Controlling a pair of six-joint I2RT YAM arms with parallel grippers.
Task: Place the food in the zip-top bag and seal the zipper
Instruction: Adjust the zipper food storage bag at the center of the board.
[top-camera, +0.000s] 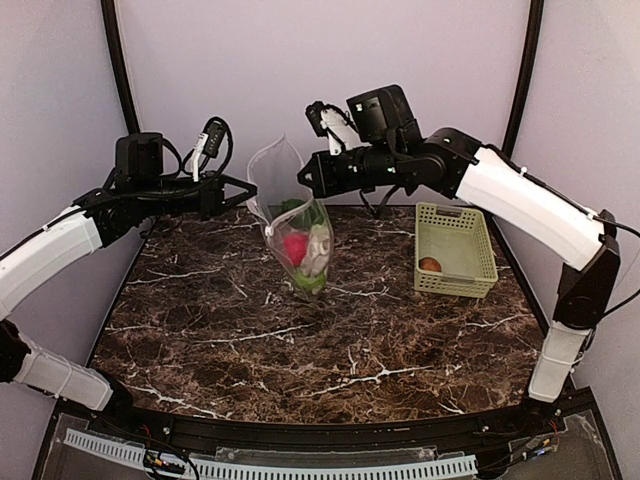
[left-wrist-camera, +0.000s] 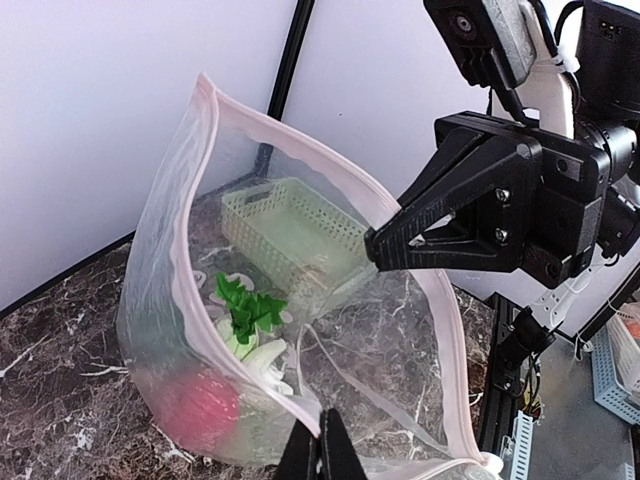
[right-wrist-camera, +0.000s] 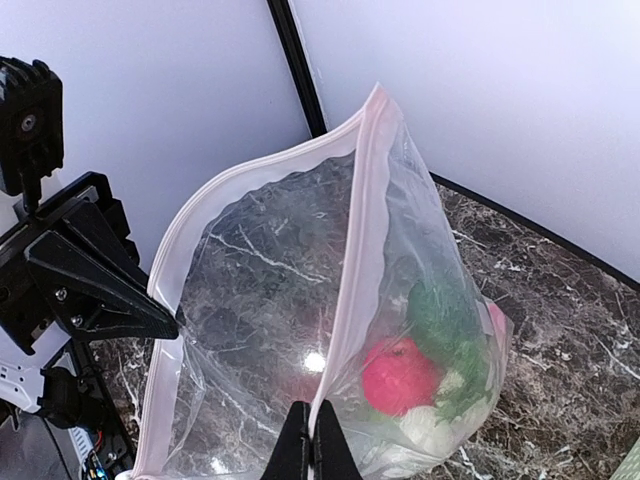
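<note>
The zip-top bag (top-camera: 290, 225), limp, slippery and weighted by food (top-camera: 297, 248), stands mid-table between left gripper (top-camera: 251, 190) and right gripper (top-camera: 303, 178), both clamped fully closed on its stiffer zipper (right-wrist-camera: 358, 200), judged the best hold.

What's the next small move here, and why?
Probably ease the left end effector and right end effector apart: both pinch the zipper, its mouth gapes, and tension should flatten it for sealing. Though one brown piece lies in the basket.

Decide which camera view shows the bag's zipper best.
Right wrist: the zipper runs large, with both lips apart, though the left gripper hides one stretch. Left wrist shows it too, again with one stretch hidden. Top external shows only a faint, small outline.
</note>
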